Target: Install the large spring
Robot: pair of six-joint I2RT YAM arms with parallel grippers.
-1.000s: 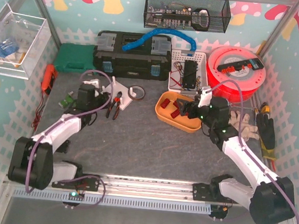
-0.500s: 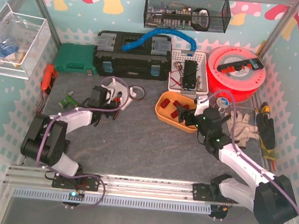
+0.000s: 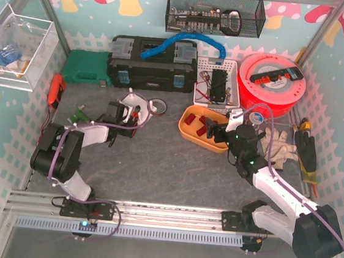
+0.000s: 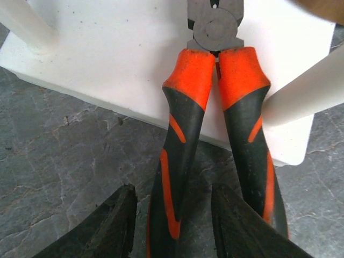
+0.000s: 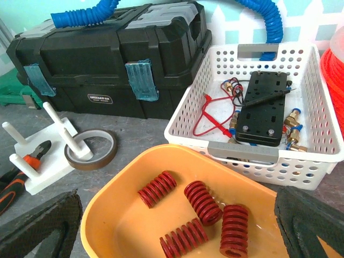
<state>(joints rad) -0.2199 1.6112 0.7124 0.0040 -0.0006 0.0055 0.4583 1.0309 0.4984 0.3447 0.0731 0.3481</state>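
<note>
Your right gripper is nearer — fingers wide apart, red springs lying in the orange tray dead ahead at twelve o'clock, axes splayed — while the left gripper, also spread, straddles a pliers handle.

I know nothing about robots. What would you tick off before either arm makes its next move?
1. right gripper open: ok.
2. red springs within its view: ok, four lie loose in the orange bowl.
3. Which one is the large spring: cannot tell.
4. left gripper open, one pliers handle between its fingers: ok.
5. white peg base free for a spring: not ok, the pliers lie across it.
</note>
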